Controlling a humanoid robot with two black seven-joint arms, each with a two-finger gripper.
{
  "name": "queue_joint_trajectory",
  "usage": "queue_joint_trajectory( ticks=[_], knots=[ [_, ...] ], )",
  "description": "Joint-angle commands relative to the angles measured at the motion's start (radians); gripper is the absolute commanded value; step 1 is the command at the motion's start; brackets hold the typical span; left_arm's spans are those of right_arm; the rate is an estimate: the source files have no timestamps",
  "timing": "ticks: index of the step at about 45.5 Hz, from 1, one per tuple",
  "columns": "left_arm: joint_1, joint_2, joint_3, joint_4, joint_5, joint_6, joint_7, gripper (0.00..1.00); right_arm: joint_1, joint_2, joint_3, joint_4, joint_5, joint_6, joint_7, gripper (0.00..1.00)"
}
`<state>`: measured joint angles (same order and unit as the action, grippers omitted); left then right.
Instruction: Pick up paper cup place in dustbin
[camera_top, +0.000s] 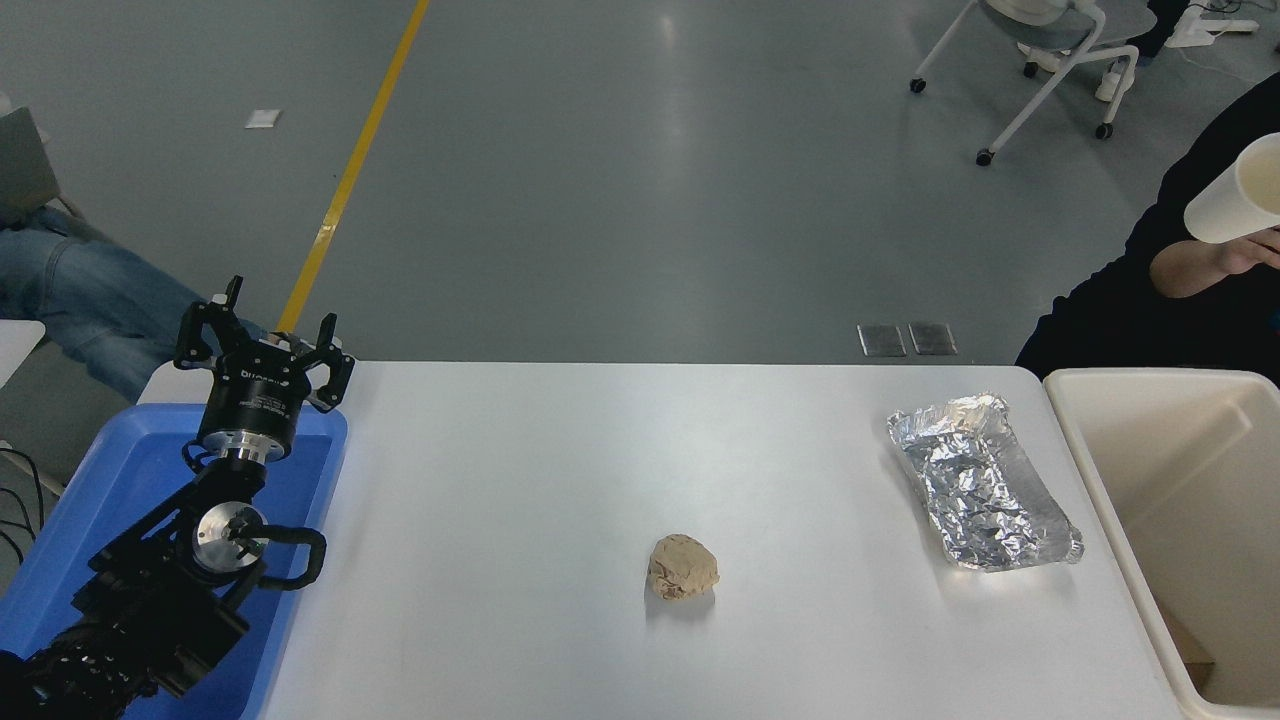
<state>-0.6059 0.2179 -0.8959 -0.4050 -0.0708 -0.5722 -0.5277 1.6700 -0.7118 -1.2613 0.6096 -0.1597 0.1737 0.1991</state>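
CUP: paper cup (1235, 202) aloft at right edge, on its side, mouth facing right, high above dustbin (1080, 425) | RIGHT GRIPPER: out of frame, finger state cannot be told | LEFT GRIPPER (262, 345): fingers spread, empty, far left of cup | NEXT: lower cup over bin.

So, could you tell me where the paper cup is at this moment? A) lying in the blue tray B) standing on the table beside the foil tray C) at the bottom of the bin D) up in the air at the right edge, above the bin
D: the paper cup is high at the picture's right edge, tilted, well above the bin and clear of the table.
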Motion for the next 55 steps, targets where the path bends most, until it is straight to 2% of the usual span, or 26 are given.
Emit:
queue_joint_trajectory(
  ticks=[1,5,10,17,20,31,39,51,53,55],
  knots=[
    [0.000,0.000,0.000,0.000,0.000,0.000,0.000,0.99,-0.077,-0.009,-0.020,-0.076,0.005,0.003,-0.009,0.00],
    [0.000,0.000,0.000,0.000,0.000,0.000,0.000,0.99,-0.196,-0.008,0.002,-0.174,0.015,0.003,-0.009,0.00],
    [0.000,0.000,0.000,0.000,0.000,0.000,0.000,0.99,-0.444,-0.006,0.017,-0.321,0.173,0.004,-0.017,0.00],
    [0.000,0.000,0.000,0.000,0.000,0.000,0.000,0.99,-0.605,0.009,0.031,-0.392,0.344,-0.002,-0.113,0.00],
    [0.000,0.000,0.000,0.000,0.000,0.000,0.000,0.99,-0.659,0.017,0.059,-0.399,0.385,-0.005,-0.125,0.00],
    [0.000,0.000,0.000,0.000,0.000,0.000,0.000,0.99,-0.846,0.081,0.210,-0.445,0.401,-0.019,-0.148,0.00],
    [0.000,0.000,0.000,0.000,0.000,0.000,0.000,0.99,-0.935,0.136,0.292,-0.461,0.401,-0.037,-0.149,0.00],
    [0.000,0.000,0.000,0.000,0.000,0.000,0.000,0.99,-0.984,0.190,0.324,-0.459,0.402,-0.053,-0.158,0.01],
    [0.000,0.000,0.000,0.000,0.000,0.000,0.000,0.99,-0.984,0.190,0.327,-0.458,0.405,-0.053,-0.162,0.32],
    [0.000,0.000,-0.001,0.000,0.000,0.000,0.000,0.99,-0.983,0.189,0.329,-0.458,0.407,-0.059,-0.162,0.59]
  ],
)
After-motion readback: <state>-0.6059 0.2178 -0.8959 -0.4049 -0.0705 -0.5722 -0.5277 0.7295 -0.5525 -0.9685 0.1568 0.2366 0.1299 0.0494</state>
